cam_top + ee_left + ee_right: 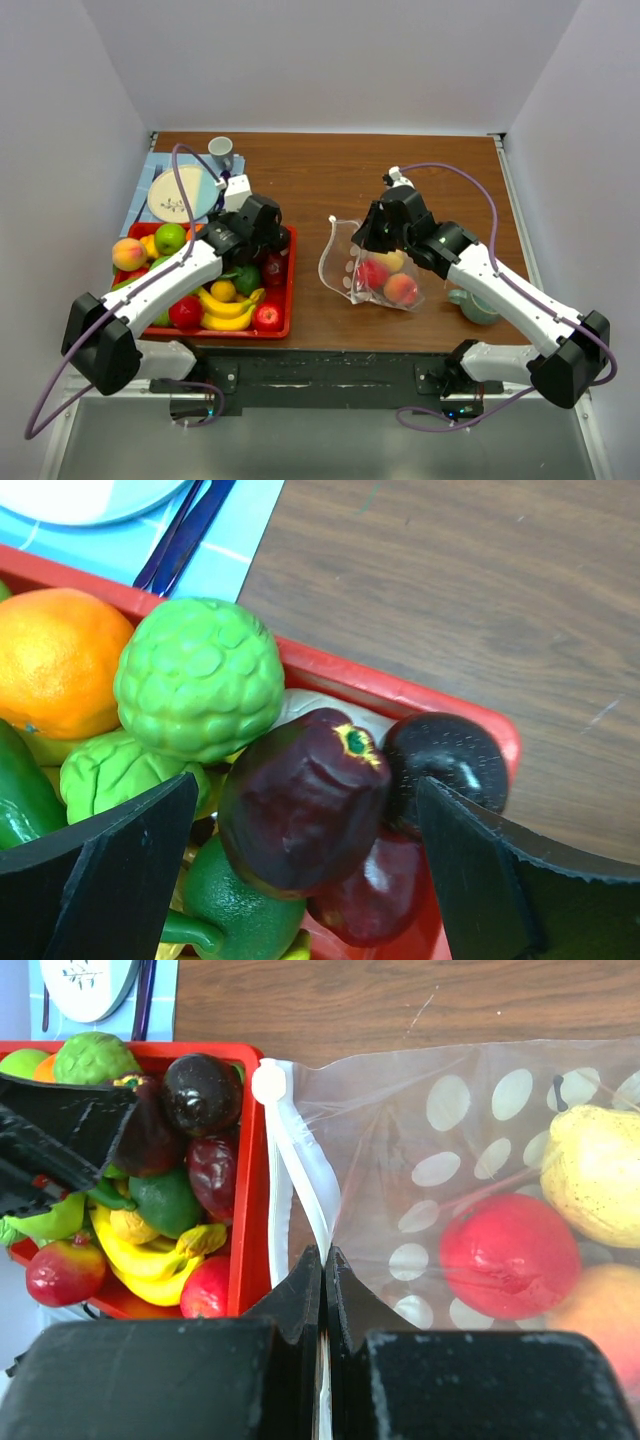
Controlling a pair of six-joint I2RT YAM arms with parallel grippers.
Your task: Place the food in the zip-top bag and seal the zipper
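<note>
Left wrist: left jaws spread around dark plum (300,810); right jaws pinching zip-top bag (400,1140).

Tray (292,290) left of zip-top bag (338,264)

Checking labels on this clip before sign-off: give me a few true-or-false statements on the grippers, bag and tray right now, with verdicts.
1. The left gripper is open, its fingers either side of a dark purple plum in the red tray. True.
2. The right gripper hangs open above the table. False: it is shut on the zip-top bag at its mouth edge.
3. The bag is empty. False: it holds a red fruit, a yellow fruit and a peach.
4. A plate lies on a blue mat behind the tray. True.
</note>
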